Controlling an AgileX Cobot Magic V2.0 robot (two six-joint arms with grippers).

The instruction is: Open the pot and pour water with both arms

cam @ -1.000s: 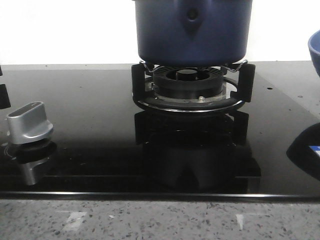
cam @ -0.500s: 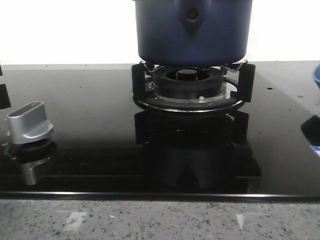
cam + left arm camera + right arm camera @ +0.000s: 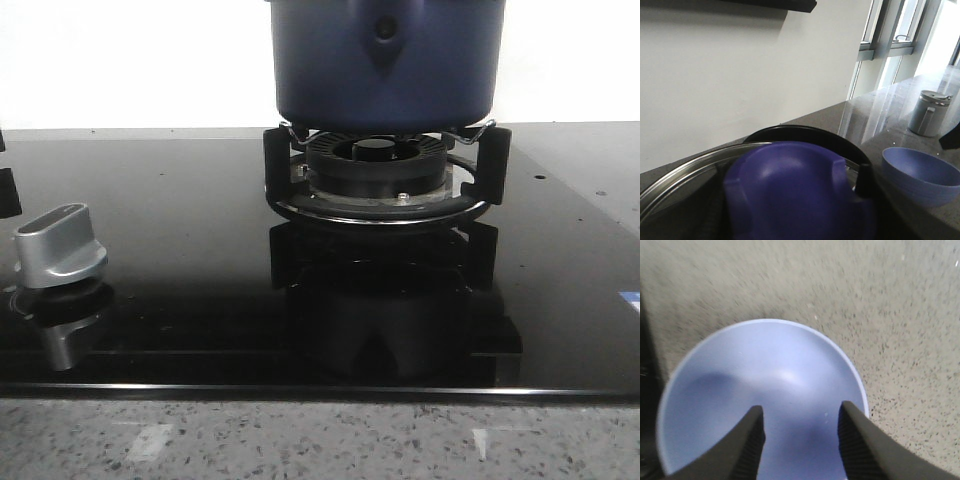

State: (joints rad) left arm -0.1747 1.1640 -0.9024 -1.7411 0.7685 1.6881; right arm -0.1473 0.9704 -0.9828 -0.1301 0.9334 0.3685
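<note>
A: Where does the pot (image 3: 385, 62) stand?

B: In the front view it sits on the black burner grate (image 3: 386, 178) of the glass hob (image 3: 180, 260), at twelve o'clock from the hob's centre, its top cut off by the picture's edge. The pointed handle bracket with its dark rivet (image 3: 384, 30) faces the camera. A silver control knob (image 3: 58, 246) is at about eight o'clock from the burner, well apart from it.

A: And its lid?

B: The left wrist view shows a blurred dark-blue handle (image 3: 795, 195) close under the camera, with the steel rim of the lid (image 3: 685, 172) curving beside it. I cannot tell whether the lid is seated or raised.

A: The left gripper?

B: Its dark fingers show blurred in that view, on either side of the lid's blue handle, gripping it.

A: The right one?

B: The right gripper (image 3: 800, 435) has its two dark fingers (image 3: 747, 445) spread well apart, holding nothing. It hangs over a light-blue bowl (image 3: 765, 370), which rests on the speckled counter (image 3: 900, 315).

A: Anything else nearby?

B: In the left wrist view the same bowl (image 3: 921, 174) lies beside the hob, and a steel canister (image 3: 929, 113) stands beyond it on the counter.
</note>
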